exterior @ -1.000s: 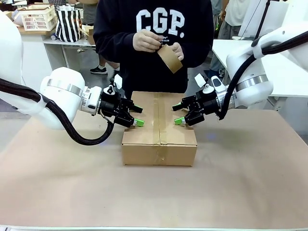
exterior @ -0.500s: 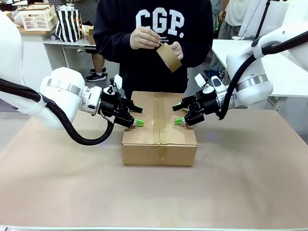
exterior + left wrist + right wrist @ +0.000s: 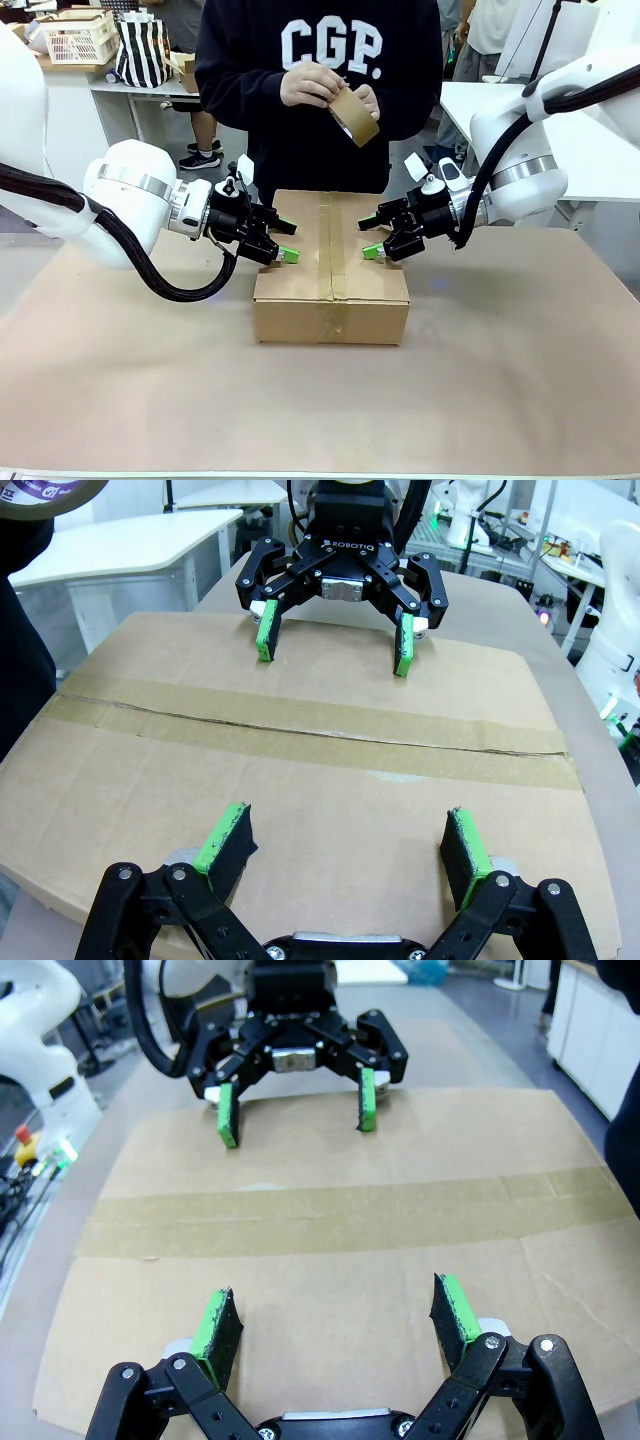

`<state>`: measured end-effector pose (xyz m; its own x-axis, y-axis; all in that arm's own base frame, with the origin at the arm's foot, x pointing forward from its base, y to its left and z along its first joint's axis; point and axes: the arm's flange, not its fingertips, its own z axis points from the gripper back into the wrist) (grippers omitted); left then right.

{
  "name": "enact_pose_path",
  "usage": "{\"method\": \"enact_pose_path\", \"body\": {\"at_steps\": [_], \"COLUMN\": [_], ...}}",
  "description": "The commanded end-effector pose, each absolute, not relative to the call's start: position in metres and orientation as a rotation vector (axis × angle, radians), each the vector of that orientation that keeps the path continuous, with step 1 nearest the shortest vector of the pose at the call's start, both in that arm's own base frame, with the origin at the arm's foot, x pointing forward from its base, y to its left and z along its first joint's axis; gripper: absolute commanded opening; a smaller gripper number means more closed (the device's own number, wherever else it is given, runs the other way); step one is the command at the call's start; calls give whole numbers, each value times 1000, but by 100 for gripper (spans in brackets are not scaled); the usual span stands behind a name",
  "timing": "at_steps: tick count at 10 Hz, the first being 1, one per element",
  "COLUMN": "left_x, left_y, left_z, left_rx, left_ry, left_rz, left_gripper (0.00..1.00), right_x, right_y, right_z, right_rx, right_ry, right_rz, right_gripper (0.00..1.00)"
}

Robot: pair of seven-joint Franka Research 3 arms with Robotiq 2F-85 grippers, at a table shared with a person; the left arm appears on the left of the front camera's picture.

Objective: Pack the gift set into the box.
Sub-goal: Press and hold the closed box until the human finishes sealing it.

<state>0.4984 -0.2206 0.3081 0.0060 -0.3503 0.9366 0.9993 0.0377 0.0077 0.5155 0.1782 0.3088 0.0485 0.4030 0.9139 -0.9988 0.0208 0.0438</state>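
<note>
The box [image 3: 330, 285] sits shut in the middle of the table [image 3: 520, 380], flaps down. A strip of brown tape [image 3: 331, 255] runs along its top seam from near to far.

My left gripper [image 3: 285, 254] is low over the left half of the lid. Its fingers are spread wide and hold nothing, tips aimed toward the seam. My right gripper [image 3: 372, 250] mirrors it over the right half, just as wide and just as empty. The two face each other with the seam between them.

From the left wrist, my green pads [image 3: 232, 835] hover right at the cardboard. Across the tape line the right gripper's tips come down to the lid on its side. I cannot tell whether any pad actually presses on the box.

On the far side, the person [image 3: 320, 160] holds a roll of brown tape [image 3: 355, 115] in both hands [image 3: 312, 85] at chest height, above the box's far edge.
</note>
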Motion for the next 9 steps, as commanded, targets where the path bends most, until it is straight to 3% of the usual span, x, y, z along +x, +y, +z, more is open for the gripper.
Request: {"method": "enact_pose_path", "body": {"at_steps": [1, 9], "left_x": [497, 497], "left_y": [-220, -220], "left_z": [304, 304], "left_rx": [-911, -911], "left_ry": [-965, -965], "left_rz": [-1342, -1342], "left_gripper": [100, 100], "right_x": [515, 515], "right_y": [178, 178], "right_z": [306, 306], "right_rx": [904, 904], "right_ry": [-867, -867], "right_rz": [1335, 1335], "right_gripper": [100, 100]}}
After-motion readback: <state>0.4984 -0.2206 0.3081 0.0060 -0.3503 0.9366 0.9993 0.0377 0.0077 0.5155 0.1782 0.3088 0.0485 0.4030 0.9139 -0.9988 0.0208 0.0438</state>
